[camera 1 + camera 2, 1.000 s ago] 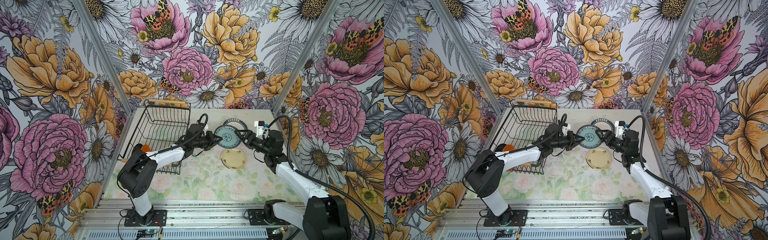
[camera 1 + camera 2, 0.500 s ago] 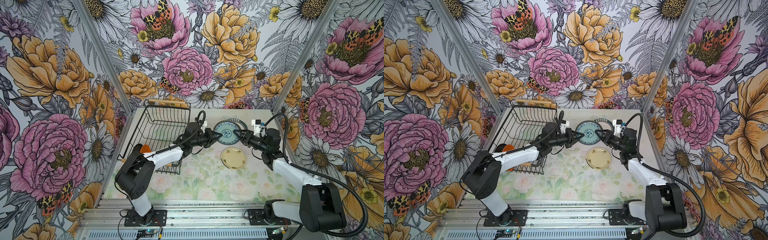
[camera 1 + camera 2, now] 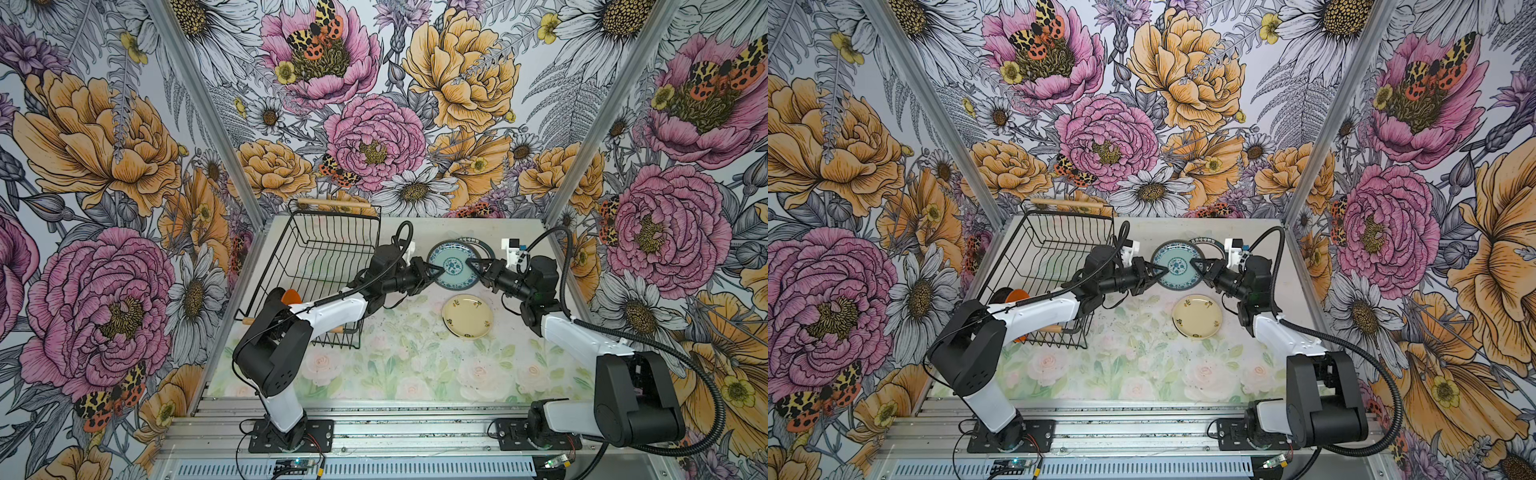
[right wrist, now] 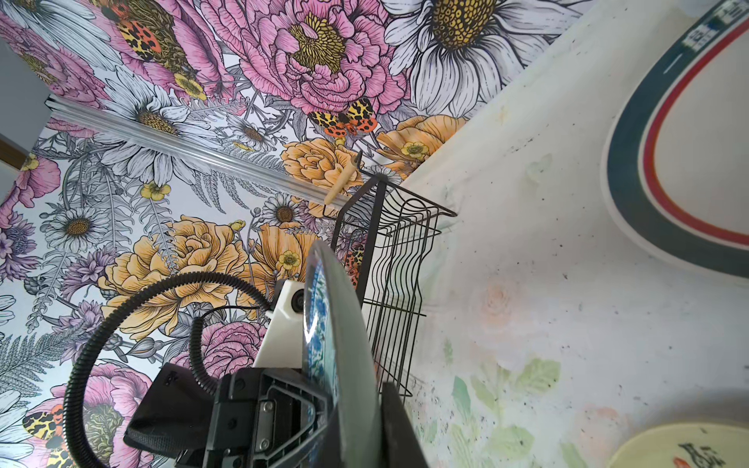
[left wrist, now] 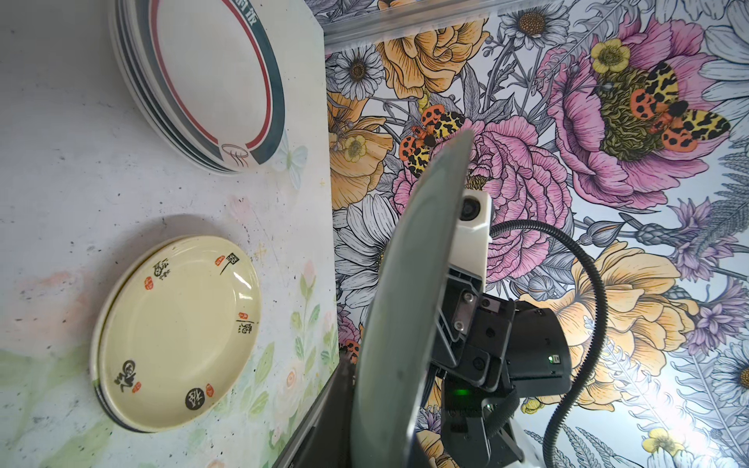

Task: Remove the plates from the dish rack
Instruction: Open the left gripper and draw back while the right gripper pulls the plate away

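Top views, just above centre: teal plate point(image 3: 453, 266) in the air right of the dish rack point(image 3: 324, 249), pinched at its left rim by the left gripper point(image 3: 436, 273) and at its right rim by the right gripper point(image 3: 473, 263), jaws narrow on the edge at both ends. Looks like a handover. Confirm a firm right-hand pinch first, then open the left side only, draw straight back, keep level, and lay flat near the cream plate point(image 3: 467, 317) just below.
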`<state>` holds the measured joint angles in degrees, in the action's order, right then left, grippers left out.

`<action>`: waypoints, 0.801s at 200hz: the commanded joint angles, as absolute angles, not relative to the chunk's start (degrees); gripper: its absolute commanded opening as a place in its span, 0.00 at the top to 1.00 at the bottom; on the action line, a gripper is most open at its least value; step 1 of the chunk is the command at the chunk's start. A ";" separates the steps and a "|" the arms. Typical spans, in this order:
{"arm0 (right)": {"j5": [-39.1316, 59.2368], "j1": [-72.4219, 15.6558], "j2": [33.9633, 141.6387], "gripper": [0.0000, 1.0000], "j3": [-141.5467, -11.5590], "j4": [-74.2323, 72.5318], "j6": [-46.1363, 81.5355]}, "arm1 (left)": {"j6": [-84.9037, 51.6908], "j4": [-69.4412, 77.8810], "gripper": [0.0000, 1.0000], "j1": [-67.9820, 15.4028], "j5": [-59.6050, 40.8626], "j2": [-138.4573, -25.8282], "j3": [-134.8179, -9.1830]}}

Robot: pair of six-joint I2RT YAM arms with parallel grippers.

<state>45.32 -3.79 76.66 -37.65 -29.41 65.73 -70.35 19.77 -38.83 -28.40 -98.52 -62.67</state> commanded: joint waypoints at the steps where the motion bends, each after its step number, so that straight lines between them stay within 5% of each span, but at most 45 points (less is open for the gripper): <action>1: 47.41 -4.29 76.21 1.00 -37.97 -34.63 64.12 | -73.24 22.77 0.96 -38.68 -31.22 -98.41 -65.08; 54: 46.78 -3.82 75.08 1.00 -40.43 -29.84 59.27 | -69.85 16.64 0.49 -38.48 -31.34 -95.69 -66.39; 128: 50.70 0.71 81.48 1.00 -62.91 -14.65 31.59 | -55.40 -8.35 0.35 -36.57 -26.94 -82.83 -65.35; 139: 49.98 1.12 83.37 1.00 -68.19 -7.80 24.24 | -52.43 -13.30 0.24 -35.53 -25.59 -80.23 -65.17; 147: 48.63 1.76 84.65 1.00 -71.49 -3.82 20.00 | -50.31 -16.95 0.03 -34.62 -24.78 -78.30 -65.18; 160: 47.42 3.24 86.86 1.00 -76.81 1.66 15.79 | -47.54 -21.44 0.01 -32.59 -23.81 -74.95 -64.92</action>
<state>48.16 1.37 83.66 -68.31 -10.59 31.64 -55.79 -8.45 -35.62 -27.51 -80.12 -65.25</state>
